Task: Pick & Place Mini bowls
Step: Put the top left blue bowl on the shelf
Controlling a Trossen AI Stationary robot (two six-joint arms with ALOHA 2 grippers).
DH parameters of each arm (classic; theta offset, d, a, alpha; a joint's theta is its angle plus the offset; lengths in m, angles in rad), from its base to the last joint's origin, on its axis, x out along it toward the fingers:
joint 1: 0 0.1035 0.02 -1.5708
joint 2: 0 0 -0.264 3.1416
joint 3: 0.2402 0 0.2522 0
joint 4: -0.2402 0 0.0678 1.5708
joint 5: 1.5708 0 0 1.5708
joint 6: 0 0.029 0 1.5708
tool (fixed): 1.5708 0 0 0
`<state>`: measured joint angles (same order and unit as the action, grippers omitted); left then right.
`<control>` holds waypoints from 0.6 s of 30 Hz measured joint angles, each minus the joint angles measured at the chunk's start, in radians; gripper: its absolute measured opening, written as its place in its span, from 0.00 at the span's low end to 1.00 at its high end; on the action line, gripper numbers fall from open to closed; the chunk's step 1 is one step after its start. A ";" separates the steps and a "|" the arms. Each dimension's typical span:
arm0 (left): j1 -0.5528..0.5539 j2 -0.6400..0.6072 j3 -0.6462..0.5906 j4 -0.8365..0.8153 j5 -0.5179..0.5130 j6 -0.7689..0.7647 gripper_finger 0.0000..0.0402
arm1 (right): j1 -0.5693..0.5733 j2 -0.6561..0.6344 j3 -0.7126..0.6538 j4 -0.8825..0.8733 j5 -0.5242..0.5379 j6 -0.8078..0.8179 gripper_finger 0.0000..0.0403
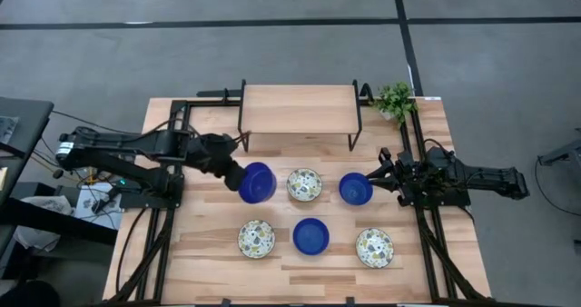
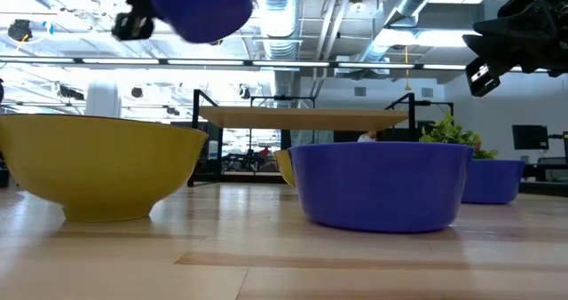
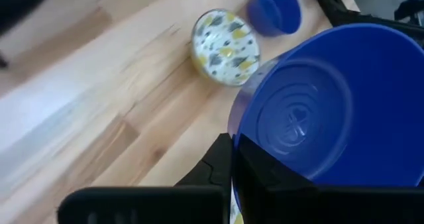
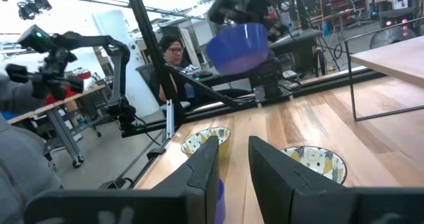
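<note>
Your wooden table point(image 1: 209, 252) fills the middle of the high view, with a raised wooden shelf point(image 1: 298, 109) on a black frame at its upper centre and a small green plant point(image 1: 396, 99) at the upper right corner.

Your left arm reaches in from the left edge. Its left gripper point(image 1: 234, 174) is clenched on the rim of a blue bowl point(image 1: 258, 182), carried clear above the table, left of centre; the low view shows that bowl up at the top left, off the wood.

Your right arm comes in from the right edge. The right gripper point(image 1: 383, 181) sits just beside a second blue bowl point(image 1: 355, 189), right of centre; its fingers point(image 4: 202, 168) stand parted and grasp nothing.

Between those two bowls rests a patterned bowl point(image 1: 304, 184). In the lower row, left to right, you have a patterned bowl point(image 1: 257, 239), a third blue bowl point(image 1: 311, 236) and another patterned bowl point(image 1: 374, 247).
</note>
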<state>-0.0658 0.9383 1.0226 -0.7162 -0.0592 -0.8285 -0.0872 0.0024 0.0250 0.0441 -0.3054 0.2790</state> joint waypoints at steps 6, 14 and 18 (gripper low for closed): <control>0.032 0.158 0.196 0.000 0.003 0.153 0.01 | 0.000 0.000 0.000 0.000 0.000 0.000 0.18; 0.192 0.306 0.462 -0.073 0.015 0.291 0.01 | 0.000 0.000 0.000 -0.001 0.000 0.000 0.18; 0.308 0.362 0.580 -0.123 0.014 0.346 0.01 | 0.000 0.000 0.000 -0.002 0.000 0.000 0.18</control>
<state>0.2421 1.3004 1.6027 -0.8396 -0.0448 -0.4830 -0.0872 0.0024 0.0250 0.0422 -0.3054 0.2790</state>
